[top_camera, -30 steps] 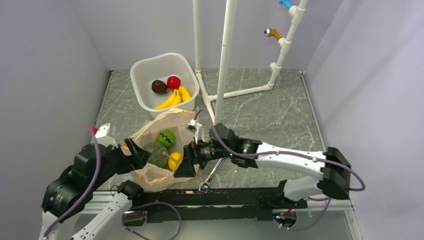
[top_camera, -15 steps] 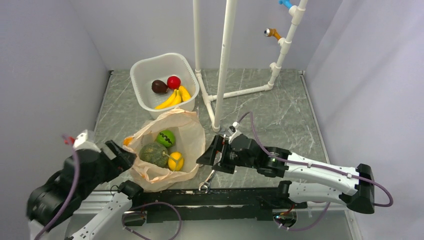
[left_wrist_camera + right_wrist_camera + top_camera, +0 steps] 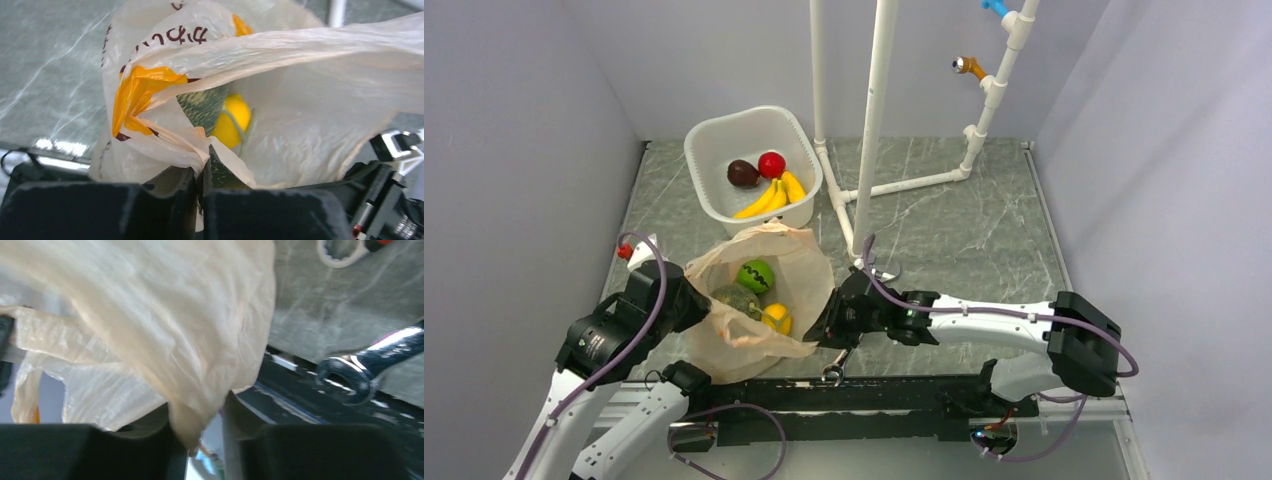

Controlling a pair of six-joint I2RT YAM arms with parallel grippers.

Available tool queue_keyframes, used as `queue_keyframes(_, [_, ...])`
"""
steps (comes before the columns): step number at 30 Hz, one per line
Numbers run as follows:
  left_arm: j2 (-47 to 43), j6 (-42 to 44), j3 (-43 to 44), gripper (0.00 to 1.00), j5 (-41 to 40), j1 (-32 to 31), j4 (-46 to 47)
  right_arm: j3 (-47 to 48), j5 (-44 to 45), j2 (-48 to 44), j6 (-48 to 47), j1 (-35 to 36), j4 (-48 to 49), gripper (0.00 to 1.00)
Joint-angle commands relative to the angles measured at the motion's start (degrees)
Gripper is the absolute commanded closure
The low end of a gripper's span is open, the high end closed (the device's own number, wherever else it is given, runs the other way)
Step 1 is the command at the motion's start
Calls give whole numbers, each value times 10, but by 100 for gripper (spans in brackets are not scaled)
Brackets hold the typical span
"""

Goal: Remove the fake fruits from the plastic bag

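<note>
The plastic bag (image 3: 802, 268) lies open near the table's front, left of centre. Inside it sit a bright green striped ball (image 3: 755, 275), a dark-green squash piece (image 3: 734, 300) and a yellow-orange ball (image 3: 775, 318). My left gripper (image 3: 696, 306) is at the bag's left rim. In the left wrist view this gripper (image 3: 202, 162) is shut on the bag's film (image 3: 310, 125), with the squash (image 3: 202, 105) and yellow ball (image 3: 231, 120) beyond. My right gripper (image 3: 823, 327) is at the right rim. Its wrist view shows this gripper (image 3: 202, 415) closed narrowly round a fold of bag (image 3: 150, 315).
A white tub (image 3: 707, 140) behind the bag holds a yellow banana bunch (image 3: 769, 197), a red ball (image 3: 771, 164) and a maroon fruit (image 3: 743, 173). A steel wrench (image 3: 842, 362) lies by the right gripper. White pipe frame (image 3: 874, 120) stands behind at centre.
Both arms, pulled back and open half a second ago, have come in to the bag's rims. Both grippers have closed on the film, and the bag's front edge is bunched up.
</note>
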Motion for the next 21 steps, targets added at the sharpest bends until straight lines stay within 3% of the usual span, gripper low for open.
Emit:
queue_keyframes(1, [-19, 52, -2, 95, 9, 2, 161, 22, -46, 5, 17, -46, 115, 85])
queue_keyframes(3, [-30, 98, -11, 100, 5, 2, 242, 18, -95, 21, 8, -88, 175, 100])
queue_keyframes(10, [-27, 359, -37, 100, 29, 2, 534, 35, -146, 72, -152, -189, 376, 100])
queue_keyframes(12, [-22, 421, -49, 100, 72, 6, 599, 32, -167, 83, -195, -209, 444, 100])
queue_keyframes(16, [-26, 498, -71, 100, 122, 25, 634, 8, -187, 103, -282, -225, 573, 100])
queue_keyframes(21, [-109, 488, -120, 100, 162, 39, 557, -55, -204, 136, -350, -218, 671, 100])
